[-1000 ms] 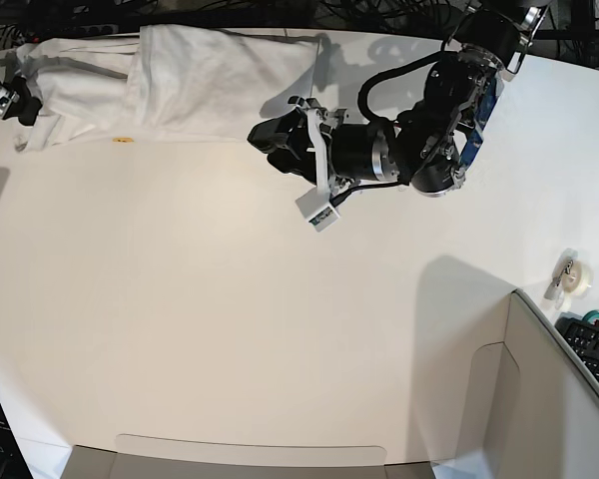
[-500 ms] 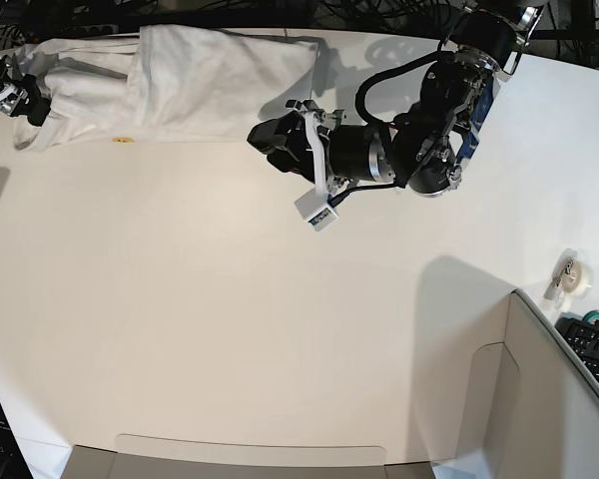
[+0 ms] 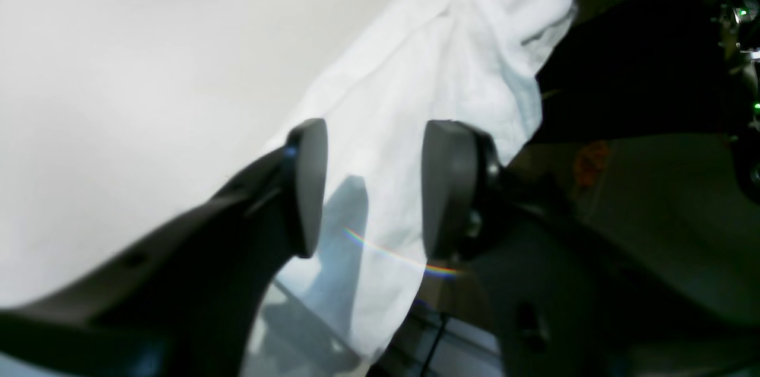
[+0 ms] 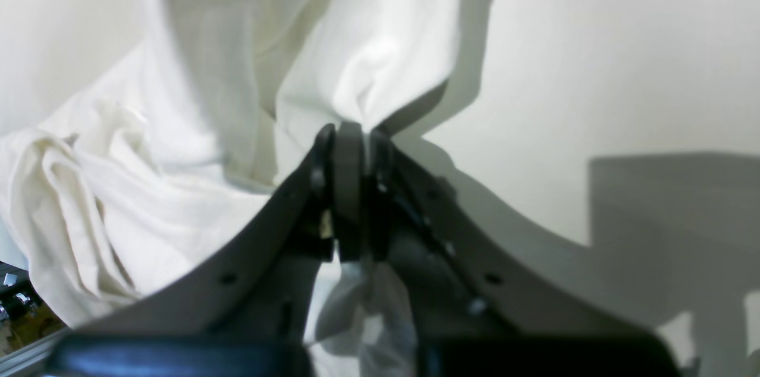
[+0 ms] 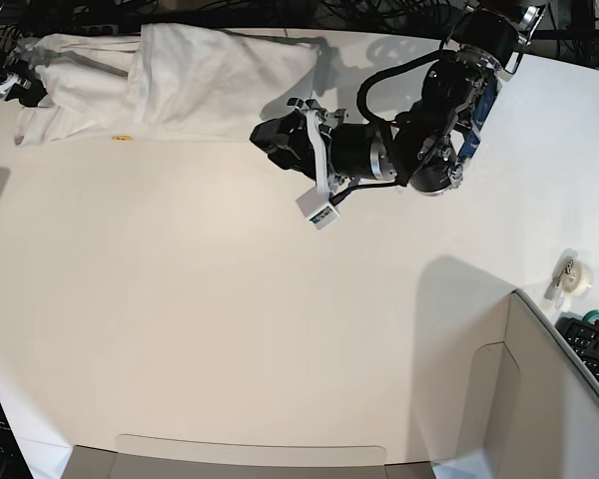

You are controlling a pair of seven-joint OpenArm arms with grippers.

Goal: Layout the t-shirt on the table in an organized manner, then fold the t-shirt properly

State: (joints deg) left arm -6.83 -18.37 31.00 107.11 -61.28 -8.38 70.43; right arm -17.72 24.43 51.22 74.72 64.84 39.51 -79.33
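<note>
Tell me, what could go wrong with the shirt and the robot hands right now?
The t-shirt lies bunched along the table's far edge, and part hangs over it, so a pull might drag it off. The right hand pinches only a small fold, which could slip out. The left hand is open high above the cloth, not gripping, so one-sided pulling may twist the shirt further.

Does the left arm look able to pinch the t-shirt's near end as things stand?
Not yet. The left gripper stands open, but still too high above the t-shirt, with nothing between its pads.
</note>
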